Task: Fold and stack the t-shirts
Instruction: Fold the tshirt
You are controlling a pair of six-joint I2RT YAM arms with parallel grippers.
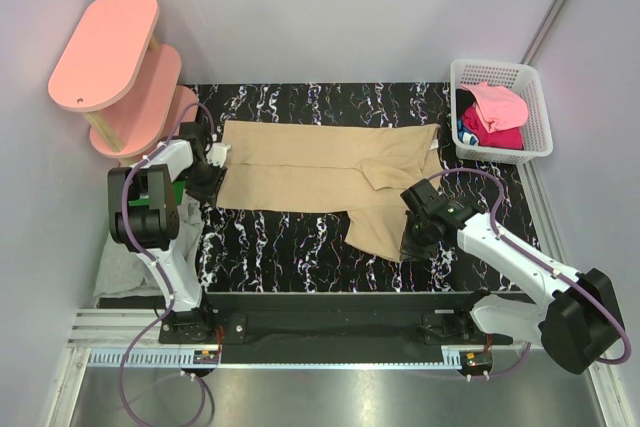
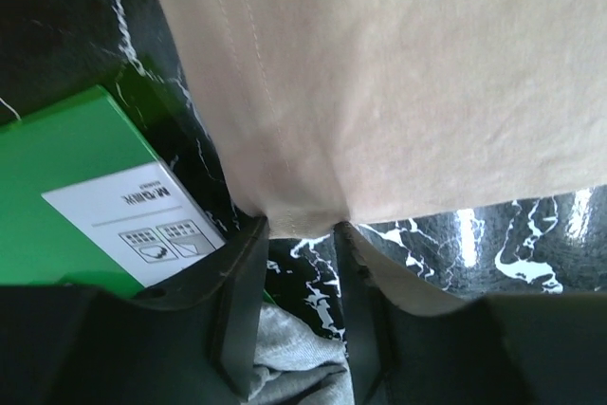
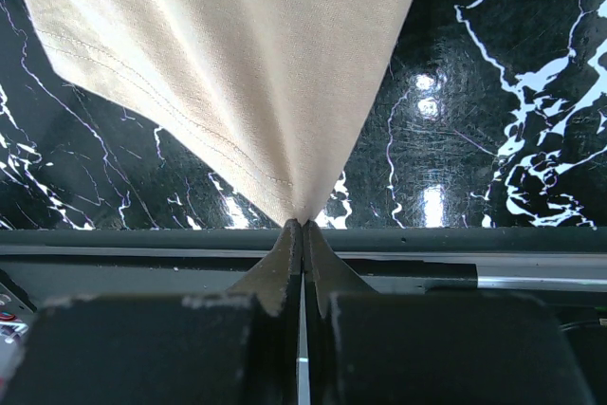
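T-shirt (image 1: 300, 177) lies flat, long axis running left-right.

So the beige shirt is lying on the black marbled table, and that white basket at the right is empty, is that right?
Not quite. The white basket is not empty: the top external view shows pink and magenta clothes piled in it. The beige shirt is indeed lying on the black marbled table.

A t-shirt (image 1: 300, 172) lies spread across the table (image 1: 280, 247); the basket (image 1: 541, 117) (more shirts (image 1: 497, 112) in it) stands at its right rear, the shelves (image 1: 105, 52) left rear.
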